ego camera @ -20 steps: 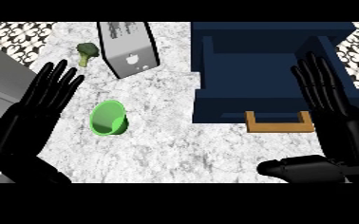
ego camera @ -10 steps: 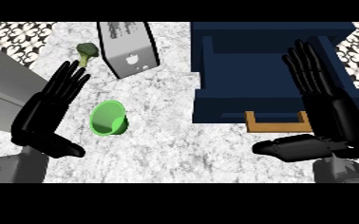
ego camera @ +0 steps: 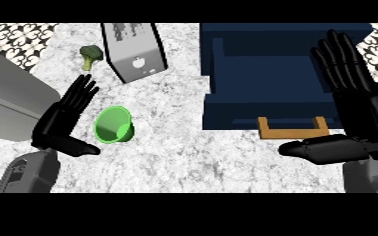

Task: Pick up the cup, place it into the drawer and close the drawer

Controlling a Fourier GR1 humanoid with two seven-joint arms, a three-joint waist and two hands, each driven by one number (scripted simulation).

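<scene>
Green cup point(ego camera: 114, 125) upright, lower left of frame on worktop point(ego camera: 184, 150). Left hand point(ego camera: 60, 122) just beside it, fingers apart, holding nothing, prob. lined up to wrap it. Navy drawer point(ego camera: 266, 75), upper right, is open to receive it. Right hand point(ego camera: 358, 115) at right edge, fingers apart, resting.

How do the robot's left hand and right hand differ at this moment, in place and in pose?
The left hand is just left of the green cup; the right hand is at the right side of the open blue drawer. The left hand's fingers lean to the right; the right hand's point almost straight up. The right hand reaches higher in the view than the left hand. Both are black, open and hold nothing.
</scene>
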